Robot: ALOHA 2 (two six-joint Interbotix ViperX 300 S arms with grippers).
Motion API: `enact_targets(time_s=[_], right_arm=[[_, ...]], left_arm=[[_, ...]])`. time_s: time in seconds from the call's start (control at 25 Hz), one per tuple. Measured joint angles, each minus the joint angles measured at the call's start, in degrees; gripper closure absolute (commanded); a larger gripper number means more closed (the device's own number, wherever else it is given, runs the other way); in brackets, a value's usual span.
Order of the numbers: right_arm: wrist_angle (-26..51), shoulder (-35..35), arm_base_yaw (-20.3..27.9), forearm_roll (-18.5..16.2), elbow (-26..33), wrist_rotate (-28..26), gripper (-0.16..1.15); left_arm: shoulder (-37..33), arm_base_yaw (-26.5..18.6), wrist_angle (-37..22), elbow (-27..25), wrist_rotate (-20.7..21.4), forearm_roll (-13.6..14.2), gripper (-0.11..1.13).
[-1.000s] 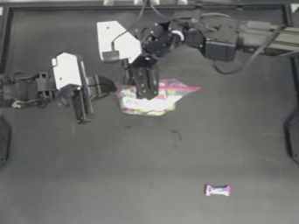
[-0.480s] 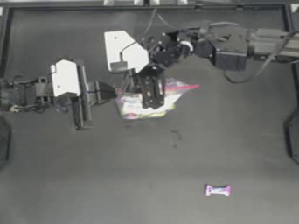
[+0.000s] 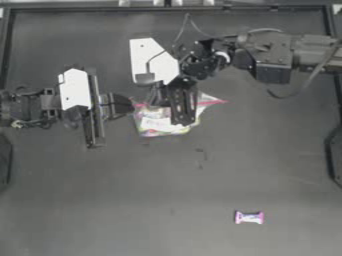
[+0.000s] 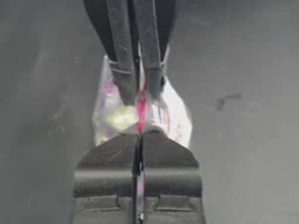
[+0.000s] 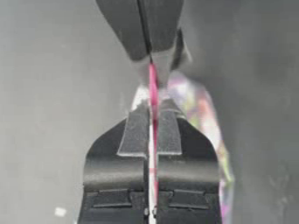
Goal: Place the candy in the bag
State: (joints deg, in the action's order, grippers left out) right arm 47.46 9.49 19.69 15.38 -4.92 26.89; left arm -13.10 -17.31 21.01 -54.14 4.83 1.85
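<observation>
Pink-ended candy (image 3: pixel 249 217) far from both grippers

We see a dark table (image 3: pixel 100 200) with a flat, dull top. It has a raised black rim (image 3: pixel 167 10) along the far edge and down the sides. We spot a few small dark marks (image 3: pixel 200 156) on the table near the middle. In the left wrist view we see small dark marks (image 4: pixel 227 100) too.
</observation>
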Motion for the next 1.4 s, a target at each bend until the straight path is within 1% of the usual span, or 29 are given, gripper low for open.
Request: enact_targets(time_s=[0.52,0.92,1.2,1.4], right_arm=[[-0.3,-0.3,2.0,-0.1,-3.1,-0.2,0.92],[-0.9,-2.9,3.5,-0.1,-7.4,-0.4,0.92],[-1.6,-5.7,4.2,-1.1,-11.0,-1.7,0.92],[-1.8,-8.1,4.4,-2.7,-13.5,-3.5,0.92]], left_arm=[[0.0,-0.2,0.0,-0.2,0.0,-0.1,0.98],[0.0,-0.2,0.0,-0.2,0.0,-0.2,0.98],[0.0,-0.2,0.0,-0.2,0.0,-0.2,0.98],[0.0,-0.2,0.0,-0.2,0.0,-0.2,0.98]])
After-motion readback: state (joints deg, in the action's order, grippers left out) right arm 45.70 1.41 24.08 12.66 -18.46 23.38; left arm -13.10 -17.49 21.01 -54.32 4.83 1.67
